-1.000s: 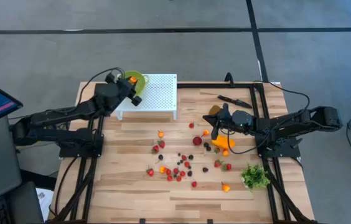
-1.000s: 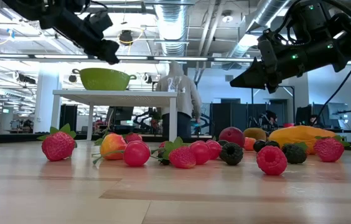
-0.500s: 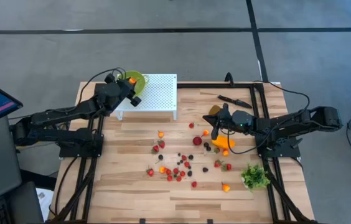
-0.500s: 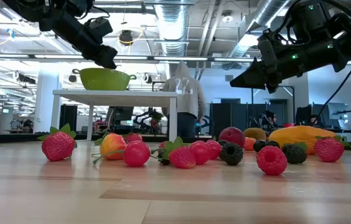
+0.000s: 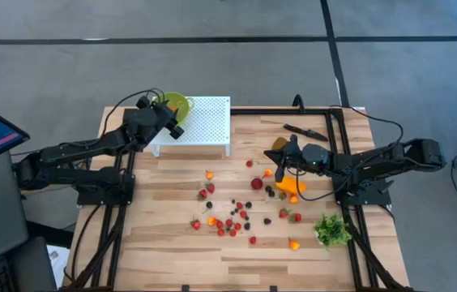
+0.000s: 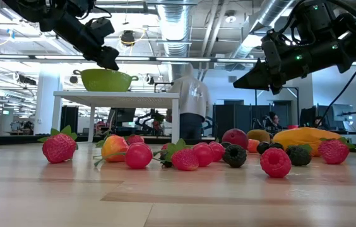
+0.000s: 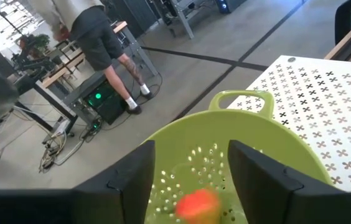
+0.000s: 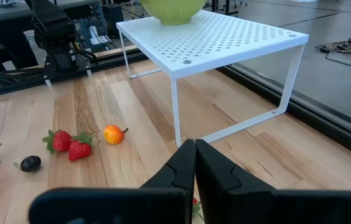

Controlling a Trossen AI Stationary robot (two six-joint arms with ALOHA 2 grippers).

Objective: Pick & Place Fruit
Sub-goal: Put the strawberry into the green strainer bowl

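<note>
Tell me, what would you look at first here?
Probably the scatter of little red, orange and dark fruit across the middle of the wooden table. Next, the green bowl on the white rack at the far left corner, where the left claw hangs open over it with an orange piece inside.

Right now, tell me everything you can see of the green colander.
The green colander is a lime-green bowl, glossy like plastic, with small drain holes through its inside and a flat loop handle at the rim. It stands upright on a low foot near one corner of the white perforated shelf, at the table's far left. The left gripper hangs just above it, fingers spread, and a small orange-red fruit lies inside on the bottom. Nothing else touches it.
</note>
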